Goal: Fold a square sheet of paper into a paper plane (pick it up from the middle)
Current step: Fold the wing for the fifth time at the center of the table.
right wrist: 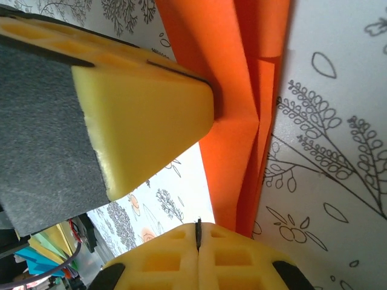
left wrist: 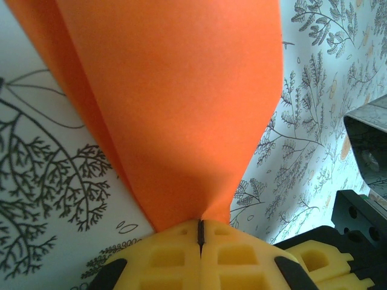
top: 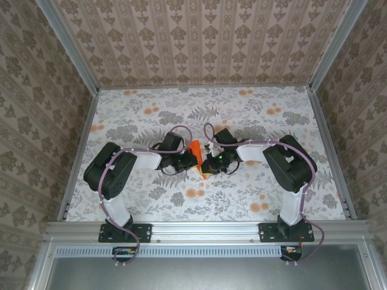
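- The table [top: 151, 199], covered in a pale floral print, spans the overhead view. The left arm [top: 112, 172] and the right arm [top: 290, 163] both bend inward and meet at the centre of the frame.
- The square sheet of paper [top: 195, 150], vivid orange and creased into layers, sits at that centre point, directly between the two wrists. It appears to be lifted off the table. Its long axis runs roughly from upper to lower frame.
- In the left wrist view, the left gripper [left wrist: 201, 232] sits at bottom centre. Its yellow pads are pressed together on a narrow end of the paper, which fans out upward across the middle of the frame.
- In the right wrist view, the right gripper [right wrist: 198, 232] sits at bottom centre, clenched with no gap.
- There the paper runs from top centre down to just right of that gripper's seam, touching the right-hand pad. I cannot tell whether the paper is actually caught.
- One of the left gripper's fingers [right wrist: 145, 115] fills the upper left of the right wrist view as a yellow wedge, with its tip against the paper's face.
- Judgement: both tools are equally near, and the paper lies straight ahead of each. The next fold likely turns on the lengthwise crease running between them.
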